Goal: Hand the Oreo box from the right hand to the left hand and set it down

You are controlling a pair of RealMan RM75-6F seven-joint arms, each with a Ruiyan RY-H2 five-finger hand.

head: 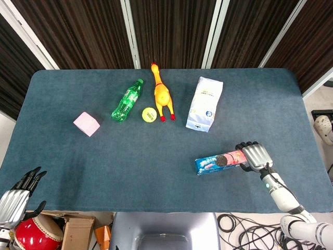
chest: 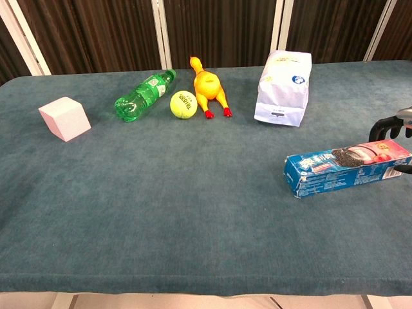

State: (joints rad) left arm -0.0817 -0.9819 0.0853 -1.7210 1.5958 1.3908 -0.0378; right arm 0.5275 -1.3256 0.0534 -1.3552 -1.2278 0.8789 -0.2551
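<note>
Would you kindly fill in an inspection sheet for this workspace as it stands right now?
Surface: blue-grey cloth table, flat.
Job's things: Oreo box lies lengthwise at the right; the right hand grips its far-right end.
Clutter: pink cube, green bottle on its side, tennis ball, rubber chicken, white bag, all along the far half.
Hands: left hand off the near-left corner, holding nothing, fingers apart.
Cables: black cables coiled on the floor, near right.
Surroundings: dark slatted wall; red drum and cardboard box on the floor, near left.
</note>
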